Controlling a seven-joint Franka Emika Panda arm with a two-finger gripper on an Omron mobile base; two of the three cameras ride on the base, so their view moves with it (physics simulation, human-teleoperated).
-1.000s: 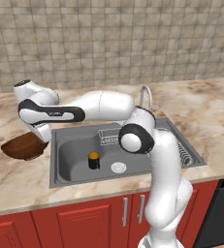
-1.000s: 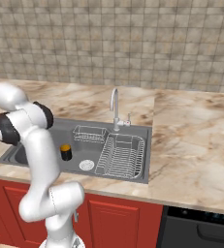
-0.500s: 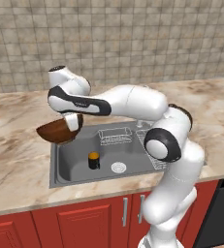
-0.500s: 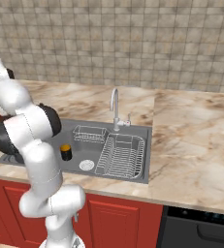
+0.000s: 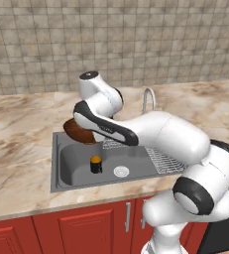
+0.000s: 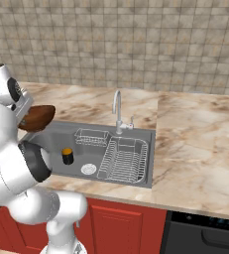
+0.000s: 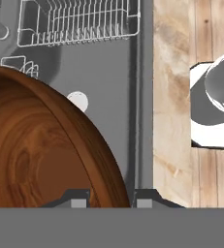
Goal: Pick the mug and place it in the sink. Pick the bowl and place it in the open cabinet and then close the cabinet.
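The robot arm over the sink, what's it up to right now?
The gripper has its fingers clamped on the rim of the brown wooden bowl, holding it in the air above the left end of the sink. A small dark mug already stands in the basin near the drain. The bowl has yet to go into the cabinet.

bowl by gripper: shiny dark brown wood; sink below: dark grey; mug: black, orange top

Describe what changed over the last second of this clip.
The end effector, shut on the bowl, carried it rightward from over the counter left of the sink to above the basin's left edge. The mug stayed standing in the sink.
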